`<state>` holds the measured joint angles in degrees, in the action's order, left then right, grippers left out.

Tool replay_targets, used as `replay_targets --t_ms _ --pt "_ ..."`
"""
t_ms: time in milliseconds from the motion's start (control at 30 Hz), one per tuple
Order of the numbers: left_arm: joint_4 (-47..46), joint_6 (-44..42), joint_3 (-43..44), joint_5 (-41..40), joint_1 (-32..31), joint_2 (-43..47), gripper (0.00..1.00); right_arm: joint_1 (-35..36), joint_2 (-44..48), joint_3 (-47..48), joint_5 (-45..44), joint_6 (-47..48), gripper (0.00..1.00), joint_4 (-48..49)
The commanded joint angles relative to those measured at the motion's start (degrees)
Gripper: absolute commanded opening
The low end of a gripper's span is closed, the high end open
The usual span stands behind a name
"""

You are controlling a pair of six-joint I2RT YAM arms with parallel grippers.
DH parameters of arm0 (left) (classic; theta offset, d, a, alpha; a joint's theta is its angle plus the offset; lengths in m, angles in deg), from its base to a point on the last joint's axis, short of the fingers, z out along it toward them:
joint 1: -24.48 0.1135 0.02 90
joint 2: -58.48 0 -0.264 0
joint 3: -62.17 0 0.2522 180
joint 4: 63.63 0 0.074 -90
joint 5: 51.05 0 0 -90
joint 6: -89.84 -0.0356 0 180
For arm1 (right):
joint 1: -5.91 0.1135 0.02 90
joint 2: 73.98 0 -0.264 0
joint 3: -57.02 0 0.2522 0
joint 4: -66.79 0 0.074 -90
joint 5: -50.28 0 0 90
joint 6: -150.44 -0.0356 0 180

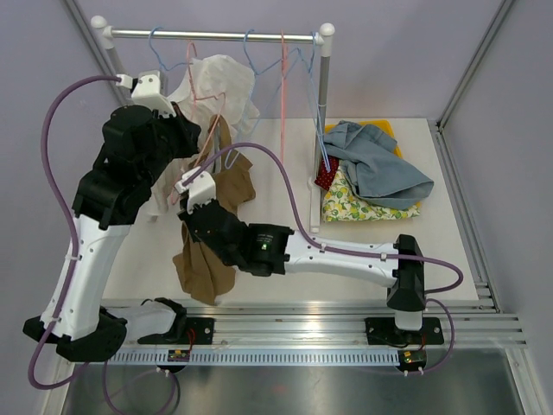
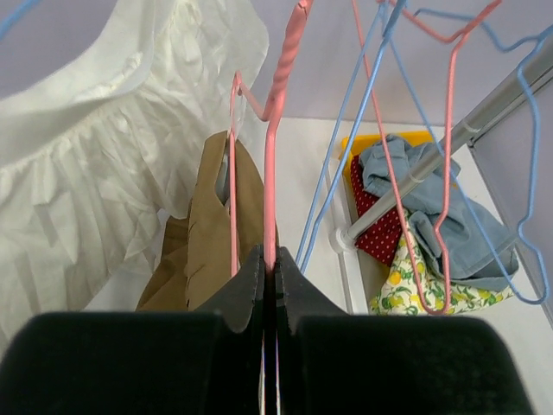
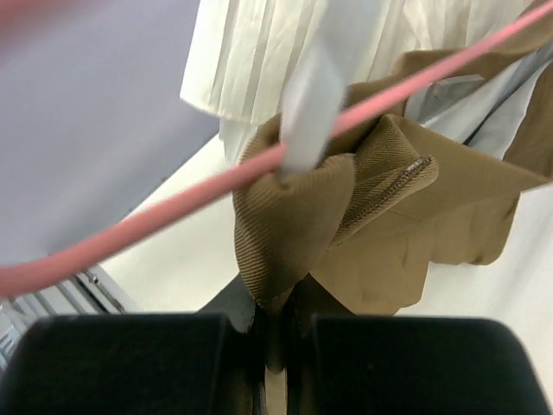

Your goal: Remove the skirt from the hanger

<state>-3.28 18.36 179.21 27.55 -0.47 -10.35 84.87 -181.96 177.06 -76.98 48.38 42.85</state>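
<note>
Left end effector (image 2: 270,264): pressed together on the wire of the pink hanger (image 2: 270,164), below its twisted neck. The brown skirt (image 1: 206,264) hangs from that hanger and drapes down in front of the rack, over the near part of the worktop (image 1: 432,251). My right end effector (image 3: 275,298) is pinching a fold of the skirt's ribbed fabric, just beside the zipper, and the hanger's pink bar crosses just above my fingers. Behind the skirt a white pleated garment (image 1: 220,86) hangs from the rail (image 1: 216,35), with blue hangers (image 2: 344,130) alongside. Off to my right, a blue denim garment (image 1: 380,160) lies on a lemon-print cloth (image 1: 367,209).
</note>
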Motion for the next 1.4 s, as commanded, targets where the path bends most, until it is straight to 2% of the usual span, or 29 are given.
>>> replay_targets --t_ms 0,267,600,700,833,967,1133,1233,1367 --pt "-10.8 1.2 -5.1 -0.8 -0.2 2.0 0.00 3.2 6.7 0.0 -4.5 2.6 0.00 5.1" --pt "-17.1 3.0 -14.7 -1.6 -0.2 3.0 0.00 6.8 10.2 3.0 -6.7 6.4 0.00 4.6" --pt "-19.5 2.1 -14.1 -3.4 -0.2 -0.6 0.00 16.2 9.9 5.9 -11.3 13.4 0.00 6.4" --pt "-19.3 1.3 -11.9 -4.2 -0.2 -2.4 0.00 18.5 9.6 5.8 -12.0 12.9 0.00 5.5" --pt "-15.8 -0.9 -4.5 -4.5 -0.2 -5.5 0.00 20.4 10.3 1.8 -13.3 9.0 0.00 3.9" --pt "-10.2 -3.5 7.5 -4.3 -0.2 -9.1 0.00 20.5 12.4 -7.7 -14.3 0.9 0.00 2.9" --pt "-2.3 -4.5 16.2 -0.9 -0.2 -10.2 0.00 20.4 13.8 -15.4 -16.1 -3.2 0.00 3.7" --pt "3.5 -3.6 17.3 2.7 -0.4 -8.7 0.00 20.2 12.7 -15.5 -18.5 -1.2 0.00 4.0" --pt "8.4 -3.0 8.5 5.3 -3.2 -1.6 0.00 16.2 12.1 -14.1 -17.9 2.5 0.00 5.6"
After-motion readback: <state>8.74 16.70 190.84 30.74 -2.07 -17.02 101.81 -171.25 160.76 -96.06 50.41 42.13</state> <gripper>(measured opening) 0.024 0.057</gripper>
